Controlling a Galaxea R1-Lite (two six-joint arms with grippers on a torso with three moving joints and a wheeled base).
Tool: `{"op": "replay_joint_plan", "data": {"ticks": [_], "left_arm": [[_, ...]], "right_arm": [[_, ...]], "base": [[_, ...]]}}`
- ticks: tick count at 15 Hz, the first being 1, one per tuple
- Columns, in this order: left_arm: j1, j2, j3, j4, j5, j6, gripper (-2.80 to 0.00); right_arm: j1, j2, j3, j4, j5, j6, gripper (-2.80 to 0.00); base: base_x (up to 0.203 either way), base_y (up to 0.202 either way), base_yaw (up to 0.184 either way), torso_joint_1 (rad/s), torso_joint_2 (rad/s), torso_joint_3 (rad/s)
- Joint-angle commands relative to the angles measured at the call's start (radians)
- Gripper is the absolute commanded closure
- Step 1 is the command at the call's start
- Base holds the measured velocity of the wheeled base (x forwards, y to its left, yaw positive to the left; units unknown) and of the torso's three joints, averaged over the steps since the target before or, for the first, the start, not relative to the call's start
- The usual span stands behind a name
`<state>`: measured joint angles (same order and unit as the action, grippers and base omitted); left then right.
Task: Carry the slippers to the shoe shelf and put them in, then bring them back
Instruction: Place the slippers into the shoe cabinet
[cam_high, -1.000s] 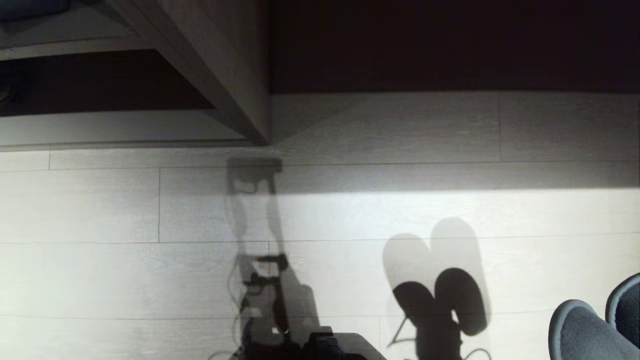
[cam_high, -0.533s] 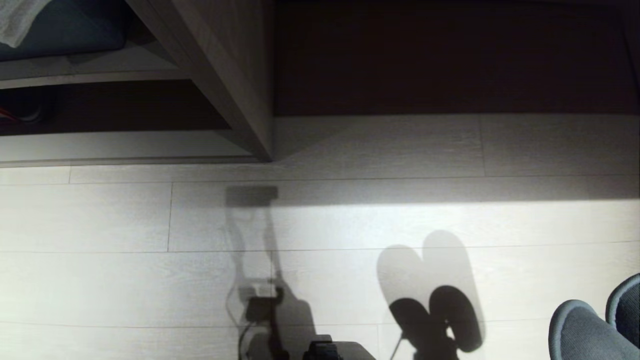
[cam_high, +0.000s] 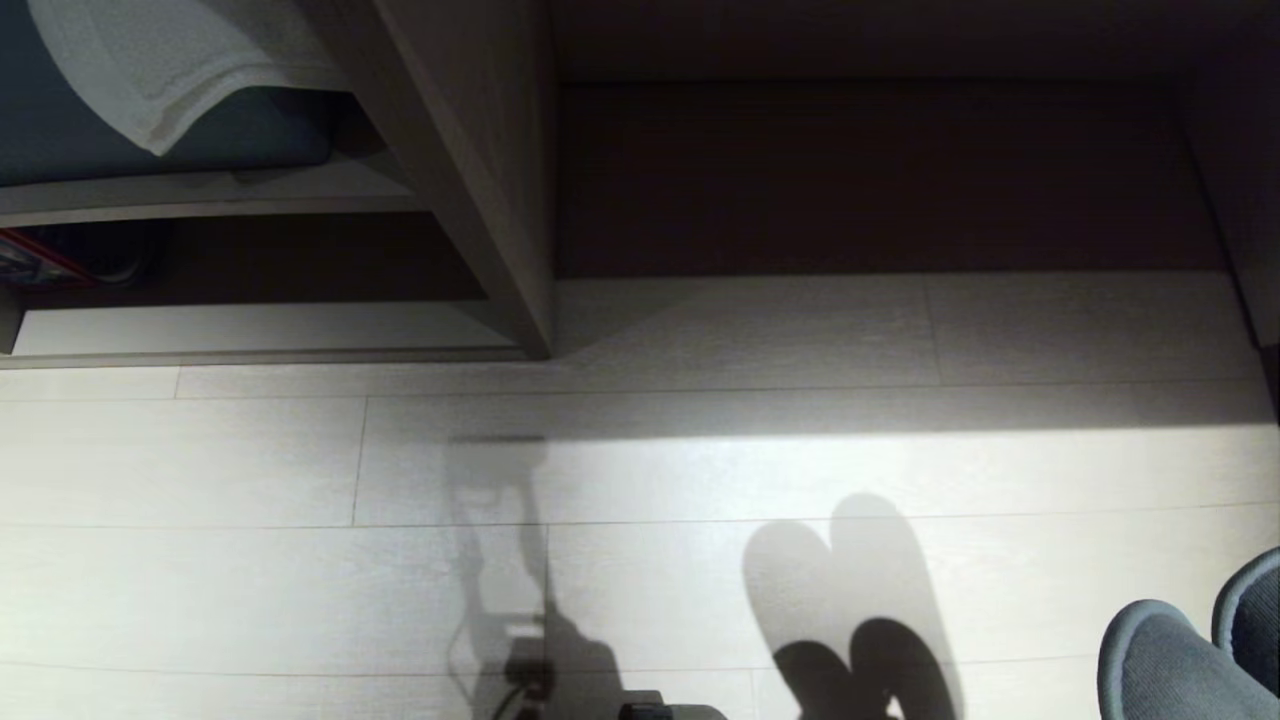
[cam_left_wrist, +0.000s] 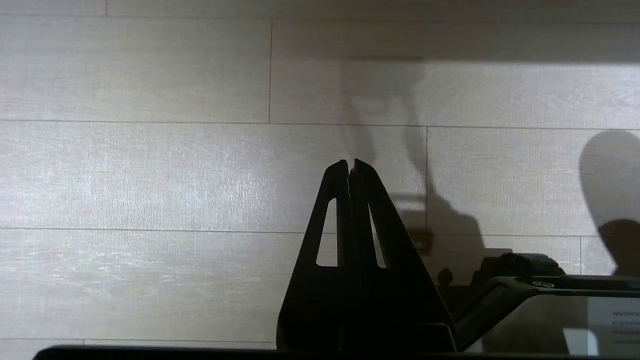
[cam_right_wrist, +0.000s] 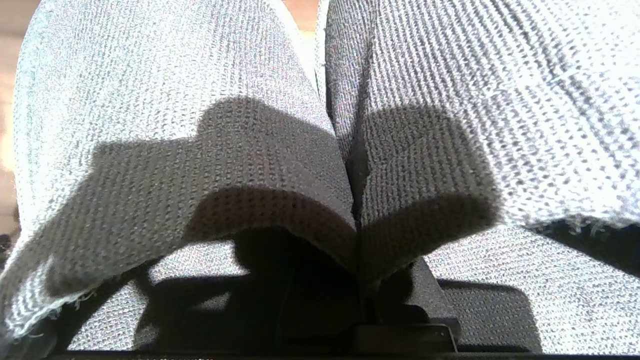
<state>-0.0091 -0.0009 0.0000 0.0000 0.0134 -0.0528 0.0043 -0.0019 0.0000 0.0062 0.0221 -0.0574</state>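
right gripper pinches both slippers low at the robot's right, left gripper shut and empty; carrying step, next likely needs reaching the shoe shelf ahead-left.

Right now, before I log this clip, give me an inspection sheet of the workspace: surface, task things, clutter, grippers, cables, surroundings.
Surface: pale wood-plank floor, brightly lit, crossed by shadows of the robot and the slippers.
Job's things: slippers, held side by side in the right gripper, toes showing at the head view's lower right corner; shoe shelf, low open cubby at the left, its visible floor board bare.
Clutter: white towel draped over something dark blue on the board above the cubby; a red-edged item at the cubby's far left.
Grippers: right gripper shut on the slippers; left gripper shut, holding nothing, above bare floor.
Cables: nothing seen.
Surroundings: dark-backed recess to the right of the slanted panel.
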Motion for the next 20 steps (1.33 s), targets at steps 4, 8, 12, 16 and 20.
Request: {"op": "replay_joint_plan", "data": {"ticks": [4, 8, 12, 16, 20], "left_arm": [[0.0, 0.001, 0.0, 0.0, 0.0, -0.001, 0.0], [0.0, 0.001, 0.0, 0.0, 0.0, -0.001, 0.0], [0.0, 0.001, 0.0, 0.0, 0.0, -0.001, 0.0], [0.0, 0.001, 0.0, 0.0, 0.0, -0.001, 0.0], [0.0, 0.001, 0.0, 0.0, 0.0, -0.001, 0.0]], "right_arm": [[0.0, -0.001, 0.002, 0.0, 0.001, -0.001, 0.0], [0.0, -0.001, 0.002, 0.0, 0.001, -0.001, 0.0], [0.0, -0.001, 0.002, 0.0, -0.001, -0.001, 0.0], [0.0, -0.001, 0.002, 0.0, 0.001, -0.001, 0.0], [0.0, -0.001, 0.002, 0.0, 0.001, -0.001, 0.0]], "base": [[0.0, 0.0, 0.0, 0.001, 0.0, 0.203], [0.0, 0.0, 0.0, 0.0, 0.0, 0.198], [0.0, 0.0, 0.0, 0.002, 0.0, 0.202], [0.0, 0.0, 0.0, 0.003, 0.0, 0.201], [0.0, 0.0, 0.0, 0.001, 0.0, 0.204]]}}
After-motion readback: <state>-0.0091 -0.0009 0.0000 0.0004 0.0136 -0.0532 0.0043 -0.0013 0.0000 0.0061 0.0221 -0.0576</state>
